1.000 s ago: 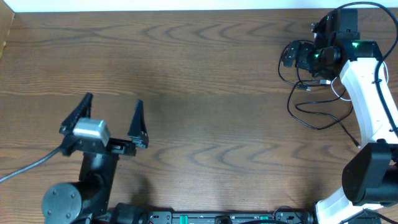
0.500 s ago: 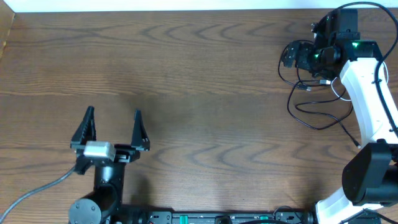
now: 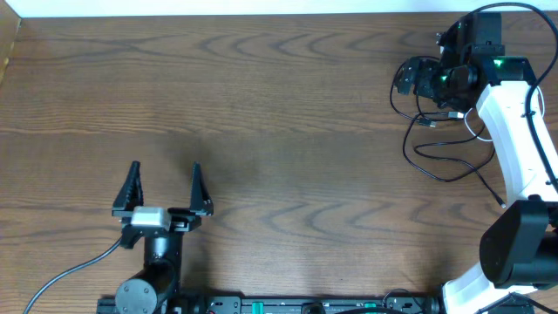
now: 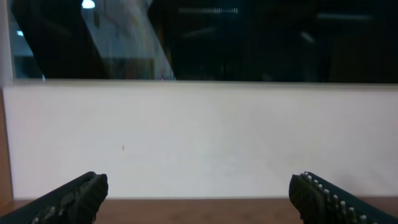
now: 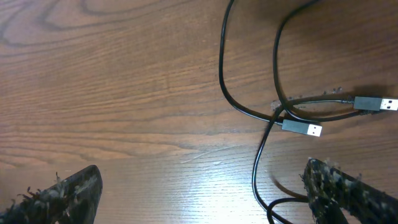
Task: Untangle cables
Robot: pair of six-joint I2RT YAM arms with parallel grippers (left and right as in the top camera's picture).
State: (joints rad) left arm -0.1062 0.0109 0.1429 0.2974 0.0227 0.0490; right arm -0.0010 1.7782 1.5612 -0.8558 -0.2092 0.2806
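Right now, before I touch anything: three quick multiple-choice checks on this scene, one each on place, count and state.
1. In the overhead view, where do the cables lie?
A) by the left arm
B) at the right end of the table, by the right arm
C) mid-table

2. How many metal-tipped plugs show in the right wrist view?
A) none
B) two
C) five

3. How does the left gripper stand?
A) shut on a cable
B) shut on nothing
C) fingers open, nothing held

Answers:
1 B: the loops sit next to the right arm's white link.
2 B: one plug lies near the centre and one at the right edge.
3 C: the fingers are spread wide with nothing between them.
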